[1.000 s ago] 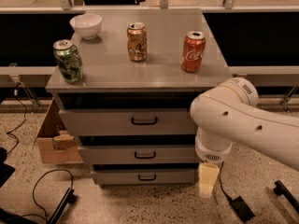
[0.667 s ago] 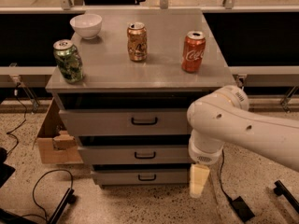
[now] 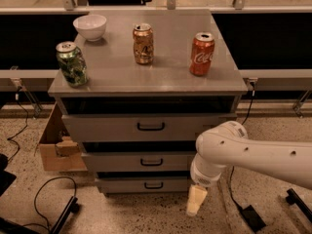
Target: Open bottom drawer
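Speckled floor [image 3: 122, 213], grey counter [image 3: 161, 77]. Bottom drawer [image 3: 122, 184]: rigid metal, probably a stiff slide; grab its black handle [image 3: 153, 185]. Pincer [image 3: 196, 201] hangs low under the counter's front-right corner; can't tell if it's apart or together.

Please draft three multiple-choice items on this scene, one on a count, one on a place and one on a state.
1. How many cans stand on the cabinet top?
A. two
B. three
C. four

2. Where is the gripper?
A. low down, by the right end of the bottom drawer
B. over the cabinet top
C. far to the left of the bottom drawer

3. What state is the bottom drawer in?
A. pulled fully out
B. taken off
C. shut

Answers:
1 B: a green can, a gold can and a red can stand there.
2 A: it hangs under the arm near the floor, just right of that drawer's front.
3 C: no interior shows, and the gripper is apart from its handle.
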Robot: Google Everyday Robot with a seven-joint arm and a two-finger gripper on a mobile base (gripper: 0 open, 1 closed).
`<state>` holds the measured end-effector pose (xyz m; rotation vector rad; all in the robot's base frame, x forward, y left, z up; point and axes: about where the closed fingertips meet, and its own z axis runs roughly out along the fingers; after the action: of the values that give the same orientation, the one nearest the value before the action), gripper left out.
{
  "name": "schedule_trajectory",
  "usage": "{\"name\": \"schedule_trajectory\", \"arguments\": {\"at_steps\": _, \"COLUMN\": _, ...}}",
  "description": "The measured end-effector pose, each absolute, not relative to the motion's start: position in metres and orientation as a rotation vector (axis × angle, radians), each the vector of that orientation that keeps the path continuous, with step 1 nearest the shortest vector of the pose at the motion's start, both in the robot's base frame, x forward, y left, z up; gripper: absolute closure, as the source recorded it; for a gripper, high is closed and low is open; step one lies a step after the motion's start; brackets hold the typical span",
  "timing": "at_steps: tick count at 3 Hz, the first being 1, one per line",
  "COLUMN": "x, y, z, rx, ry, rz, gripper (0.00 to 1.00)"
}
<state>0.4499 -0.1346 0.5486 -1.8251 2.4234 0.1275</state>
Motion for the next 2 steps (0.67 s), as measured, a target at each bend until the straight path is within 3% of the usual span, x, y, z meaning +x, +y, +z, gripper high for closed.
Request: {"name": "schedule_trajectory", "arguments": {"at_steps": 2, "x": 0.478, "y": -0.121, "z": 0.459, "rx": -1.841, "ry": 2.321, "rz": -0.013, "gripper": 0.0}}
